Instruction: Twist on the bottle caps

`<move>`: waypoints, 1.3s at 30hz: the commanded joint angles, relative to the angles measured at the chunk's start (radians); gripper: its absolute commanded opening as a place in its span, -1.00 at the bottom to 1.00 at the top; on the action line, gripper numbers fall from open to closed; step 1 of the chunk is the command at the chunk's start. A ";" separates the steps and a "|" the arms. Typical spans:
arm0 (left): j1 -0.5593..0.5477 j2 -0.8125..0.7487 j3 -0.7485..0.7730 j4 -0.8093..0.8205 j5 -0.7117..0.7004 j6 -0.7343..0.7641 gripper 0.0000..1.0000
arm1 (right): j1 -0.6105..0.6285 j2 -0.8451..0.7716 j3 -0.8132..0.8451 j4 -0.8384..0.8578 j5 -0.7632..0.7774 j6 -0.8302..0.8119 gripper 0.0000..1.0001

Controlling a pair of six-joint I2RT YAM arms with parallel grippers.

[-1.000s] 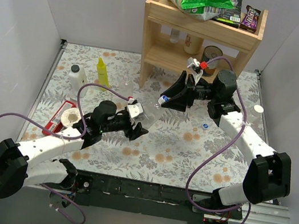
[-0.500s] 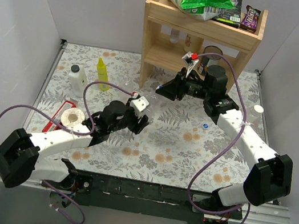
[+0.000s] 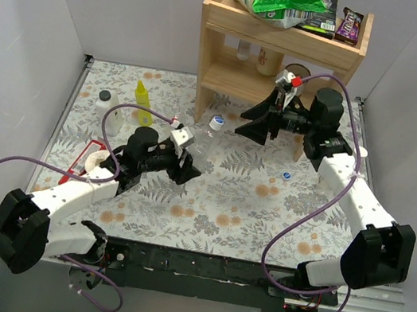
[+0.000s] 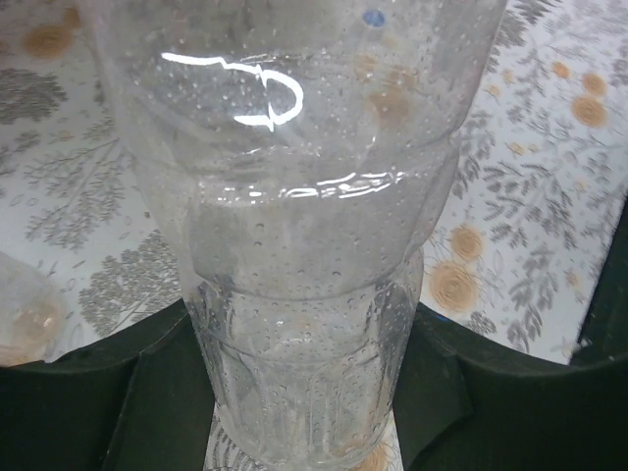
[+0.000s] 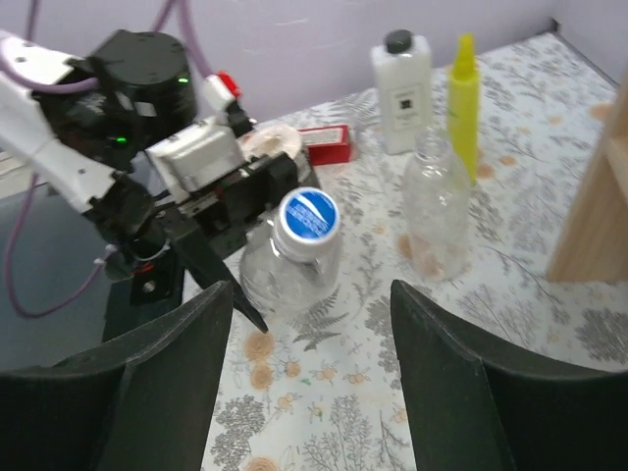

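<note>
Left wrist | left gripper (image 4: pixel 304 392) clamps bottle (image 4: pixel 294 245) | right gripper (image 5: pixel 309 324) wide apart, empty

grey walls (image 3: pixel 41 5), floral table (image 3: pixel 224 207), wooden shelf (image 3: pixel 234 55) at back.

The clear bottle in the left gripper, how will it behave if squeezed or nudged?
The clear bottle looks empty, thin-walled plastic, so probably light and easily dented. Its smooth wall may slip in the left gripper. Held low, it could tip.
</note>
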 commanded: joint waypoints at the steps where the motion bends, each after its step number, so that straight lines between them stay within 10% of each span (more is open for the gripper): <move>1: 0.013 -0.005 0.031 -0.022 0.221 0.063 -1.00 | 0.017 0.026 -0.022 0.259 -0.240 0.144 0.43; 27: 0.014 0.017 0.026 0.030 0.243 0.075 -1.00 | 0.089 0.097 -0.069 0.388 -0.154 0.199 0.08; 39: -0.045 0.084 0.040 0.042 0.115 0.068 -1.00 | 0.103 0.068 -0.036 0.281 0.070 0.216 -0.54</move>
